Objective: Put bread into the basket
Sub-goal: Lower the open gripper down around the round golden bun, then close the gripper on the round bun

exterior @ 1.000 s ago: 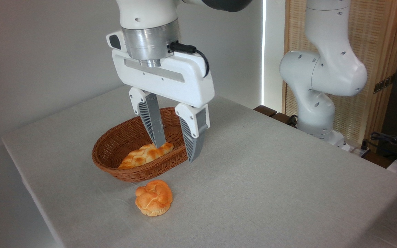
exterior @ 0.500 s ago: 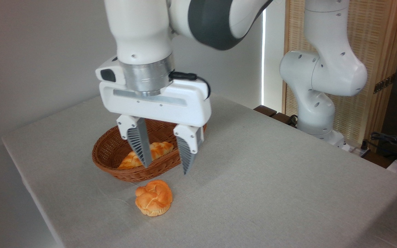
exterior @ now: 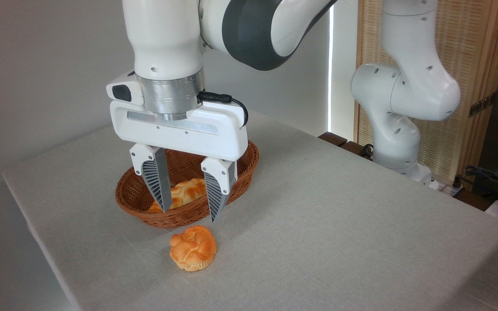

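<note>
Fingers (exterior: 158, 188) of the white two-finger gripper (exterior: 188, 214) are spread wide and empty as I am bringing it down and leftward from over the oval brown wicker basket (exterior: 249, 157) toward the small golden-orange knotted bun (exterior: 193, 248), sitting on the grey table (exterior: 339, 224) just before the basket's rim, so I am judging the grasp is coming next.

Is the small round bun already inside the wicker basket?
No, the small round bun lies on the table in front of the basket, outside its rim, with the open pincer above it.
</note>
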Robot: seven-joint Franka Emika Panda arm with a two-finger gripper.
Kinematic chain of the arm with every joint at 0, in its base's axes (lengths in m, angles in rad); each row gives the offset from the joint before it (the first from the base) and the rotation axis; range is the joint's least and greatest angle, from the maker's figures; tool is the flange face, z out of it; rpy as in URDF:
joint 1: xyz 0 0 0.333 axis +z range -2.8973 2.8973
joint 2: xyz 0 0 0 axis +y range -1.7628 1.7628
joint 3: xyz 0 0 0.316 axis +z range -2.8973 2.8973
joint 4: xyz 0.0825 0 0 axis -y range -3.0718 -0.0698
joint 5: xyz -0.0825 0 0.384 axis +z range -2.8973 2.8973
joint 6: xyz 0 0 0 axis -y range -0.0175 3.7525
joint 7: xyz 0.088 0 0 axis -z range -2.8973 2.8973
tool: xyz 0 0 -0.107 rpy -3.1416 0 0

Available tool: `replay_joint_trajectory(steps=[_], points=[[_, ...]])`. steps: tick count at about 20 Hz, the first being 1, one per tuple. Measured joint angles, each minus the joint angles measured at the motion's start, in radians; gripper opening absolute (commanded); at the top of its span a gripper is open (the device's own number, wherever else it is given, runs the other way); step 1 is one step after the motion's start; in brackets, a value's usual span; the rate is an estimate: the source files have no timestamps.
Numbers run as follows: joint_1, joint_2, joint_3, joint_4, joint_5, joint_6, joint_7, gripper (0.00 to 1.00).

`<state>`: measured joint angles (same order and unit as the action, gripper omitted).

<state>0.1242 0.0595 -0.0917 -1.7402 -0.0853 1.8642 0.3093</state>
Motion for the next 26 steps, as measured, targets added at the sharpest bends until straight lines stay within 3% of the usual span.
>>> replay_joint_trajectory(steps=[10, 16, 19, 26], points=[[-0.005, 0.058, -0.073, -0.024, -0.002, 0.050, -0.134, 1.00], [-0.009, 0.090, -0.089, -0.109, -0.001, 0.176, -0.170, 1.00], [-0.011, 0.095, -0.090, -0.125, 0.044, 0.179, -0.171, 1.00], [-0.013, 0.094, -0.093, -0.126, 0.089, 0.176, -0.171, 1.00]])
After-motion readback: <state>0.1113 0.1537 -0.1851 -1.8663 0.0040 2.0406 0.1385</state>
